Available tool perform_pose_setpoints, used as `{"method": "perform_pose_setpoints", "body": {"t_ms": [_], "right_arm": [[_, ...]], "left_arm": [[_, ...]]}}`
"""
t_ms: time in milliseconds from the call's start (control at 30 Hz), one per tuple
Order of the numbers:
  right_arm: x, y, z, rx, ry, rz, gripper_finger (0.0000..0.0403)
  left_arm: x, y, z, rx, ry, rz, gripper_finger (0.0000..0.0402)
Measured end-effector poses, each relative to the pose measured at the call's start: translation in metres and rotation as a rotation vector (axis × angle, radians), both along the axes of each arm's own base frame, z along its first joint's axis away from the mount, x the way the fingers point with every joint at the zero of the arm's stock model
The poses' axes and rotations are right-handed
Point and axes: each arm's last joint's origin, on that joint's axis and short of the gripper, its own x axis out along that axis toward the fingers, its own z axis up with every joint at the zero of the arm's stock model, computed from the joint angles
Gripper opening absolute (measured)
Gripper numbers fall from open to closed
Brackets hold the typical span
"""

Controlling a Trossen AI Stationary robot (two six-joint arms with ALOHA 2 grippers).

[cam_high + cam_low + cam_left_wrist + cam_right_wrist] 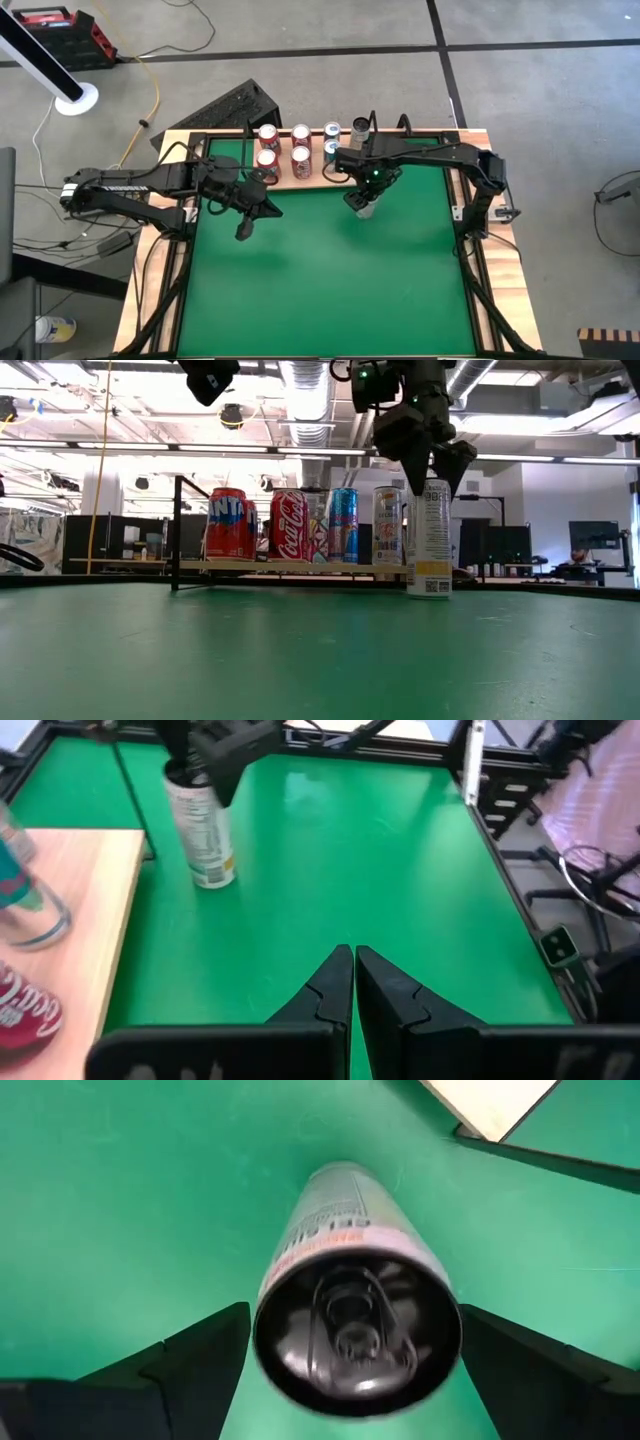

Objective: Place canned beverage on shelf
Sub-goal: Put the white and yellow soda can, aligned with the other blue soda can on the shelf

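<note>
Green table (300, 660) up front, tall white can (429, 540) upright on it, short of the shelf (300, 566).

Right gripper (365, 200) directly above the can, fingers spread wide either side, nothing clamped. Best to drop straight down, close around mid-body, lift clear, then carry toward twelve o'clock into the shelf's free end past the standing cans (290, 525). Left gripper (245, 230) parked at nine o'clock, pressed together, empty.
</note>
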Motion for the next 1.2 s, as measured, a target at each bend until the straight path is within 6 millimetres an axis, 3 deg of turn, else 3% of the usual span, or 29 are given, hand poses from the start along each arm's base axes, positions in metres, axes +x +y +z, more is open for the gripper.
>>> {"method": "perform_pose_setpoints", "body": {"t_ms": [367, 533, 733, 1200], "right_arm": [[-0.001, 0.015, 0.032, 0.047, -0.030, 0.225, 0.0372], [0.001, 0.031, 0.035, 0.061, -0.044, 0.407, 0.0372], [-0.002, 0.050, 0.036, 0.073, -0.013, 0.503, 0.0369], [-0.010, 0.085, 0.056, -0.012, -0.139, 0.853, 0.0367]], "left_arm": [[0.000, 0.001, 0.000, -0.031, 0.008, 0.063, 0.0000], [0.000, 0.002, 0.000, -0.036, 0.009, 0.092, 0.0000], [0.000, 0.002, 0.000, -0.047, 0.010, 0.098, 0.0000], [0.004, 0.002, 0.008, -0.047, -0.080, 0.097, 0.0000]]}}
